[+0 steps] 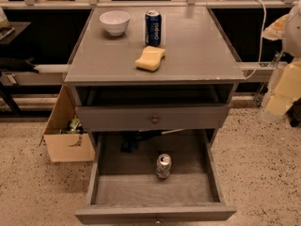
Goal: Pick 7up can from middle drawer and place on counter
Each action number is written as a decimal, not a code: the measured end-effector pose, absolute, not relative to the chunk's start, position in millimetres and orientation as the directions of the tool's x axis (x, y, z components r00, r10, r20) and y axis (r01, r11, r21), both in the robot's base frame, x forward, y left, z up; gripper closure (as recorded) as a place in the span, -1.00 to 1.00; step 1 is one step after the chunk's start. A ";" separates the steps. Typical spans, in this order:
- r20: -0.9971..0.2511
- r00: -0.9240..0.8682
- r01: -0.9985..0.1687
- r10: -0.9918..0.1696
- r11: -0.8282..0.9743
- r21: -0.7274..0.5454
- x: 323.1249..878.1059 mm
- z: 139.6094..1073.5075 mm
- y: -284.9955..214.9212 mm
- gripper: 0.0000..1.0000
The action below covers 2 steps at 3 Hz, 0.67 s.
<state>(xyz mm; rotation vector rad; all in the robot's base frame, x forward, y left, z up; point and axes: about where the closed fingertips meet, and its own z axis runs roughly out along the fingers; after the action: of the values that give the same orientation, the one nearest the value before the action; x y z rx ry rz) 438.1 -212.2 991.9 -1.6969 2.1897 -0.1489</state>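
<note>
1. Status: the task is barely begun. The middle drawer is pulled fully out, so access is there. The grasp, lift and placing are all still to do.
2. Location of target: the 7up can stands upright on the drawer floor, about midway between the side walls. It touches neither wall, and bare floor lies in front of it.
3. Look of target: a small can with a silvery-green body. The shiny top faces up with the pull tab visible. No dents can be made out.
4. Behind it, at the back of the drawer, lies a dark object that I cannot identify. It is clear of the can.
5. Gripper: at the right edge of view on the low end of the pale arm. It sits off the cabinet's right side and well apart from the can. It is fully open, and nothing appears to be held.
6. Destination: the counter carries a white bowl, a blue can and a yellow sponge. All three sit in the left and centre, so the bare right half looks the best spot for placing.
7. Judgement: the reach can come down in front of the closed upper drawer front.
</note>
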 end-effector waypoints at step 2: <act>-0.230 -0.183 -0.924 -0.956 0.247 -0.292 435.4 971.6 -200.7 -1.00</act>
<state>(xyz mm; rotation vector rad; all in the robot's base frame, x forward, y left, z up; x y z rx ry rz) 435.4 -200.7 971.6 -1.7259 2.1645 -0.1213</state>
